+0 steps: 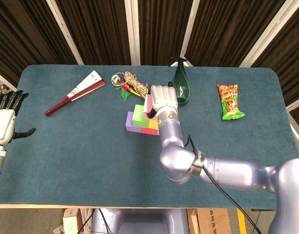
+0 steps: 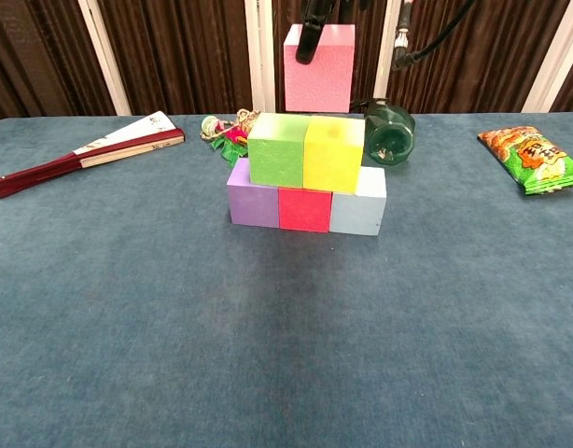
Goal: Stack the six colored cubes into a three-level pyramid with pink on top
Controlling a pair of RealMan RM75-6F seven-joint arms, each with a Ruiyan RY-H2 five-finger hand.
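Note:
A purple cube [image 2: 253, 205], a red cube [image 2: 304, 209] and a pale blue cube [image 2: 357, 207] form the bottom row. On them sit a green cube [image 2: 277, 149] and a yellow cube [image 2: 334, 155]. My right hand [image 1: 163, 99] holds the pink cube [image 2: 318, 67] in the air, just above the green and yellow pair, not touching them. In the head view the pink cube [image 1: 148, 104] peeks out left of the hand. My left hand [image 1: 4, 117] hovers open at the table's far left edge.
A folded fan [image 1: 75, 91] lies at the back left. A rope bundle with a toy [image 1: 129, 85] and a dark green bottle [image 1: 181, 86] lie just behind the stack. A snack bag [image 1: 230, 101] is at the right.

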